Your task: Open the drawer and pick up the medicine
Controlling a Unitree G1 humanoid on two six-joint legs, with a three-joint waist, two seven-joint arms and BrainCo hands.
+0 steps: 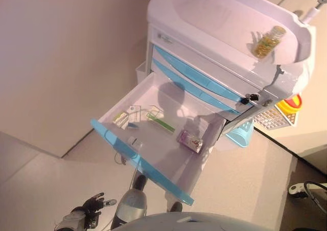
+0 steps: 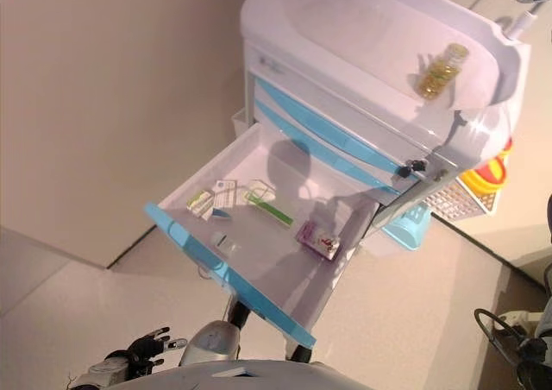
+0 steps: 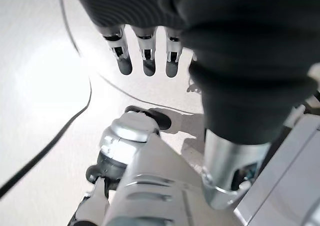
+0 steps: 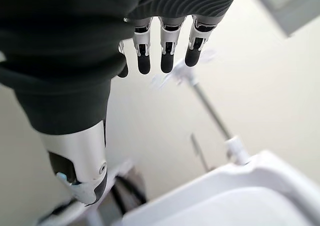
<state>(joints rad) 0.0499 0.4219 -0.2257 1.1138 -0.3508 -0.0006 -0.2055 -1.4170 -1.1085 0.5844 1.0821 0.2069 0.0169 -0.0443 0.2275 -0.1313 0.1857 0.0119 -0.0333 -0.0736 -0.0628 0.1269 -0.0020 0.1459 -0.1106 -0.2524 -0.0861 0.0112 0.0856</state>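
The drawer (image 1: 153, 134) of the white cart (image 1: 214, 31) is pulled fully out, its blue front (image 1: 140, 162) nearest the robot. Several medicine packets are seen on its floor, among them a purple pack (image 1: 189, 140), a green strip (image 1: 161, 122) and a small box (image 1: 121, 118). A bottle of yellow capsules (image 1: 268, 41) is seen standing on the cart top. The left hand (image 1: 93, 206) is held low, well apart from the drawer, fingers loosely extended and empty. The right hand (image 4: 165, 46) is likewise relaxed and empty.

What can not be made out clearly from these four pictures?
- Small white and green packets in the open blue-fronted drawer: too small to identify in either eye view.
- Purple packet: contents too small to tell.
- Upper closed blue drawers: contents hidden.
- Right hand: absent from eye views, position unclear.
- Left hand: low, partly cut by the frame edge.
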